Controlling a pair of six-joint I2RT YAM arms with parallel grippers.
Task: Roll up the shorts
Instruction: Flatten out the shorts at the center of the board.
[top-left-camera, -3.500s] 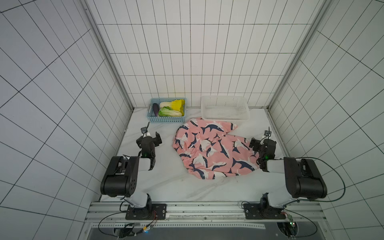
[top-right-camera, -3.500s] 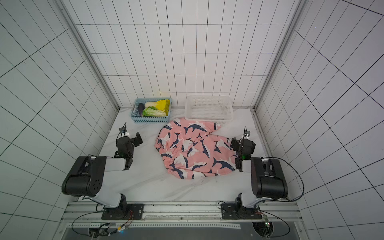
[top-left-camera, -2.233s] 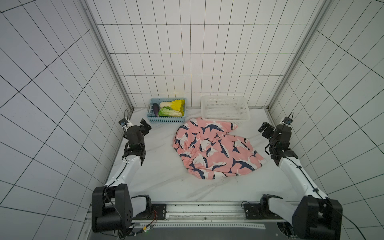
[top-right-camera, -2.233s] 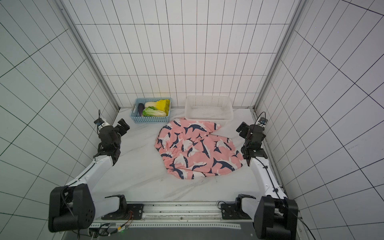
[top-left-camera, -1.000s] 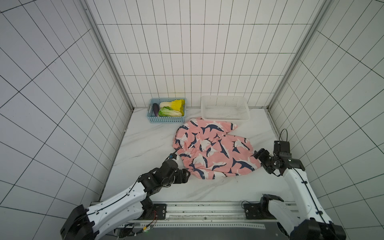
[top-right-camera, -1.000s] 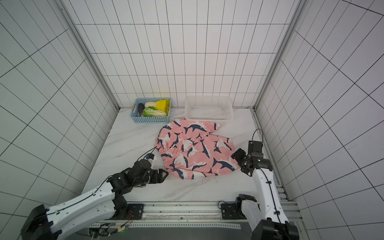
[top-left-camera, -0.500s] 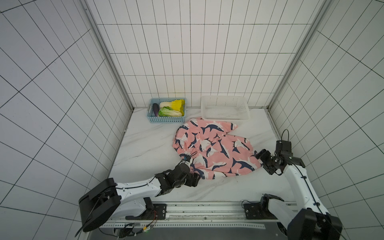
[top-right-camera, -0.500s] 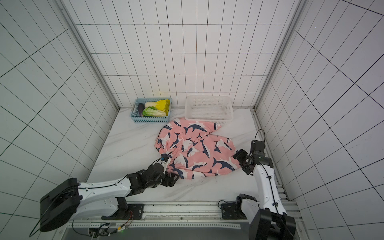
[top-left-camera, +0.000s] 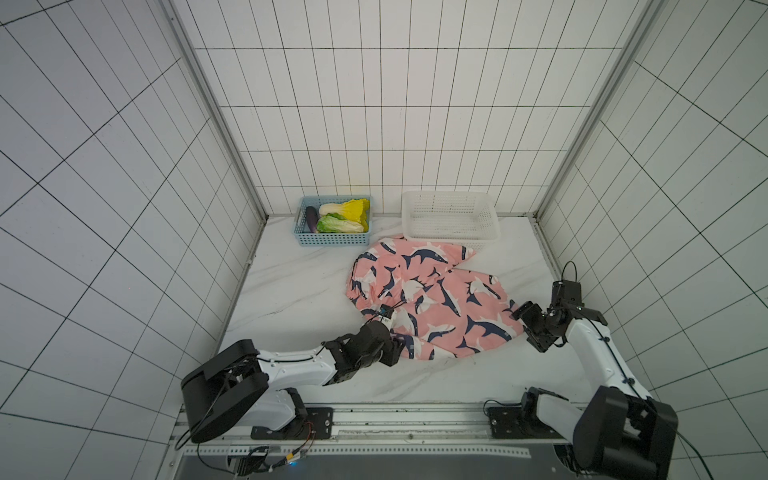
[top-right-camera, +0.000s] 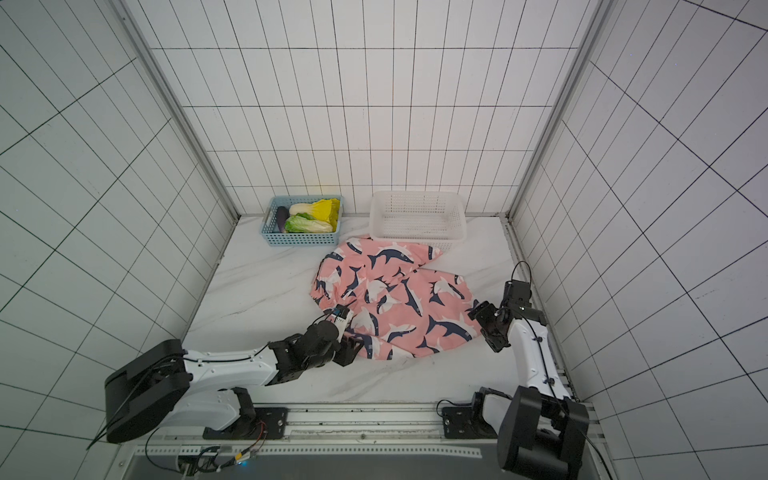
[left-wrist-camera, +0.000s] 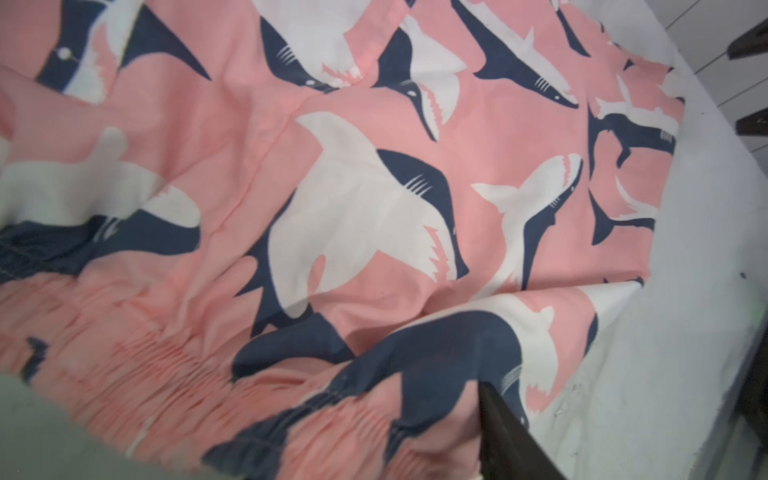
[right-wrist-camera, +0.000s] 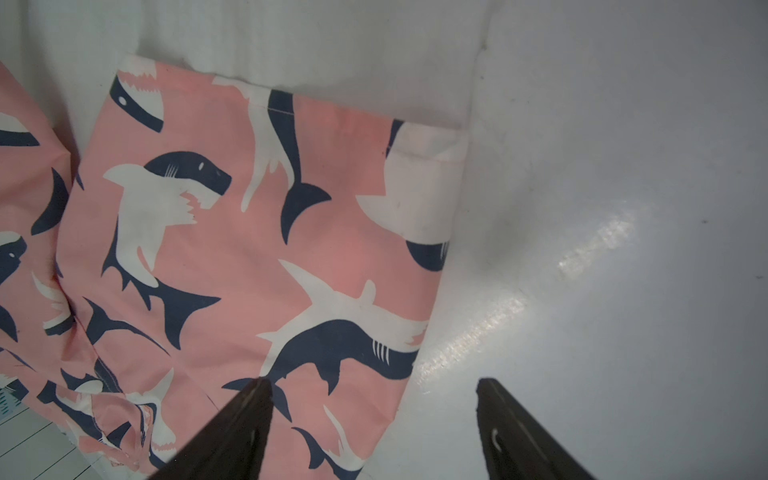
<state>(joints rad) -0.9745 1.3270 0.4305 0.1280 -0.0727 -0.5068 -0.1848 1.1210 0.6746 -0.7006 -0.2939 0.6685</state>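
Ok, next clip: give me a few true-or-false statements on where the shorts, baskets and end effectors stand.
1. The shorts lie spread on the table, not yet rolled. True.
2. The vegetables sit in the white basket. False: they are in the blue basket; the white basket holds none.
3. The right end effector is open at the shorts' edge. True.
4. The left end effector hovers over the blue basket. False: it is at the shorts' gathered waistband.
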